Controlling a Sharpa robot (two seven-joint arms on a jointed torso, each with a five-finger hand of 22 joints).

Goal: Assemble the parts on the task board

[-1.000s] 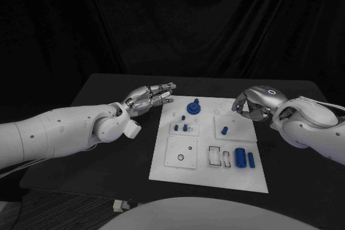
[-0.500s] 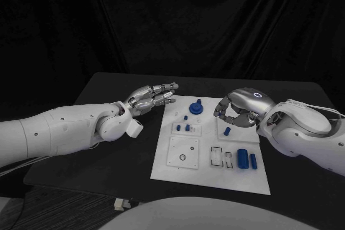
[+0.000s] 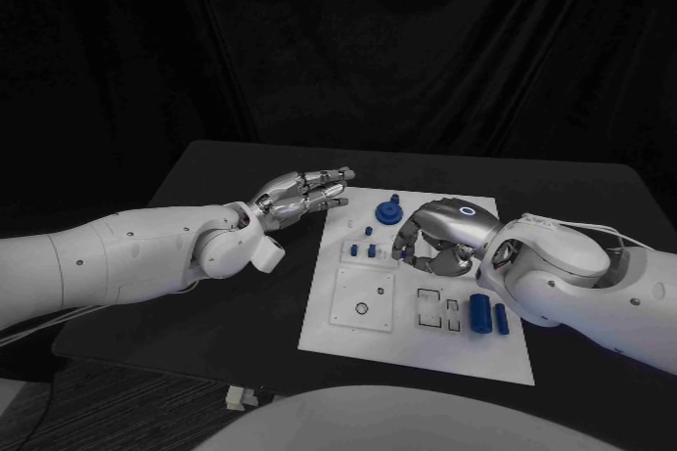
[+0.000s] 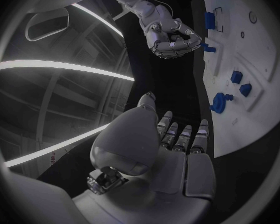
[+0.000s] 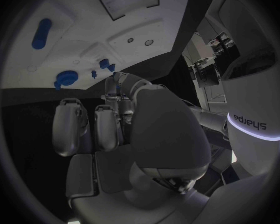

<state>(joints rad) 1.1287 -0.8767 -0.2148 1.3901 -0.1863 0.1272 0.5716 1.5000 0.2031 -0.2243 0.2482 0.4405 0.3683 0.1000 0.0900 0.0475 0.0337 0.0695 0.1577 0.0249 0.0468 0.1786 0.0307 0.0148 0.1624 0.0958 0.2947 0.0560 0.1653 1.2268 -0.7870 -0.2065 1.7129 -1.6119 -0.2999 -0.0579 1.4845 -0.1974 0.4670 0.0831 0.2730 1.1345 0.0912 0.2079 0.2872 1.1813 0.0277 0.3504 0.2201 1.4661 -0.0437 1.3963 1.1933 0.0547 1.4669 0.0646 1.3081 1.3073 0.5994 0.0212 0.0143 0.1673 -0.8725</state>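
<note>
The right hand [image 3: 440, 238] hangs over the middle of the task board [image 3: 370, 329], its fingers [image 3: 419, 263] curled downward and inward around a small blue peg [image 4: 208, 48] held at its fingertips. Judging from the task, the hand is placed there to seat that part. The left hand [image 3: 299, 193] hovers off the board's far left corner, fingers [image 4: 179, 136] stretched out flat and apart, holding nothing, likely kept clear of the work. On the board, the round blue knob [image 3: 385, 212] stands at the far edge, two small blue pegs [image 3: 361, 248] sit nearer the robot than the knob, and two blue cylinders [image 3: 485, 314] lie at the board's near right. The right hand and forearm cover the board's right middle, so what lies under them is hidden.
</note>
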